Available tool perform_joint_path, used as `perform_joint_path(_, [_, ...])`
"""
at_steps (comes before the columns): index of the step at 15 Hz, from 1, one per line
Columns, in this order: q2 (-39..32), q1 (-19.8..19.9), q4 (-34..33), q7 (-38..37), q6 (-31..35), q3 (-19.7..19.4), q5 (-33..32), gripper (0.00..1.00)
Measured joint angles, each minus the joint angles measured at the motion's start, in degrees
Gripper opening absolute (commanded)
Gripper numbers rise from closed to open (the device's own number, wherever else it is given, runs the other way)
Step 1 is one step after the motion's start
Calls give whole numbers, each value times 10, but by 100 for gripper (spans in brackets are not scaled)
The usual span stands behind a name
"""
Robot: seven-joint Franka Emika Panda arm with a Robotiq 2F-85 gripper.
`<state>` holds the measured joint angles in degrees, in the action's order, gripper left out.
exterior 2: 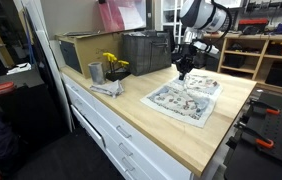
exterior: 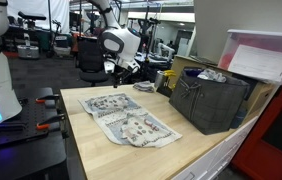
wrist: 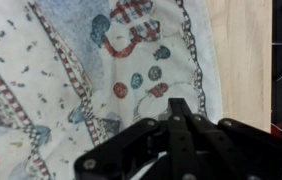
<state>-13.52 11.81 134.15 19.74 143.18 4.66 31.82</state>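
A printed cloth (exterior: 121, 115) (exterior 2: 186, 95) with snowman pictures and a checked border lies spread, slightly rumpled, on the light wooden tabletop (exterior: 111, 155) (exterior 2: 171, 130). My gripper (exterior: 122, 72) (exterior 2: 183, 70) hangs well above the cloth's far end, pointing down. In the wrist view the black fingers are pressed together (wrist: 181, 105) over the cloth (wrist: 71, 70), close to its bordered edge, with bare wood (wrist: 246, 50) beside it. Nothing shows between the fingers. The tips do not touch the fabric.
A dark grey fabric bag (exterior: 209, 100) (exterior 2: 146, 50) stands at one end of the table, with a white-lidded plastic bin (exterior: 266, 55) behind it. A metal cup (exterior 2: 95, 72) and yellow-handled tools (exterior 2: 114, 65) stand near the bag. Orange-handled clamps (exterior: 46, 100) (exterior 2: 266, 110) sit along the opposite edge.
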Motion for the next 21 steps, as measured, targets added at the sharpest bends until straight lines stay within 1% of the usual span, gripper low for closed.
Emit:
perform_joint_path(3, [0,-17,-24,-55,-6,-25,-54,0])
perform_joint_path(4, [1,-21,-31,-74,-21,-32,-73,26])
perform_joint_path(5, [1,-22,-40,-85,-51,-35,-82,27])
perform_joint_path(9, [13,-27,-61,-122,-152,-49,-113,56])
perform_joint_path(11, [24,-28,-62,-123,-181,-54,-115,71])
perform_joint_path(13, [33,-30,-61,-123,-195,-61,-122,85])
perform_joint_path(15, [41,-31,-61,-123,-213,-70,-142,99])
perform_joint_path(21, [70,-26,-55,-105,-272,-108,-215,100])
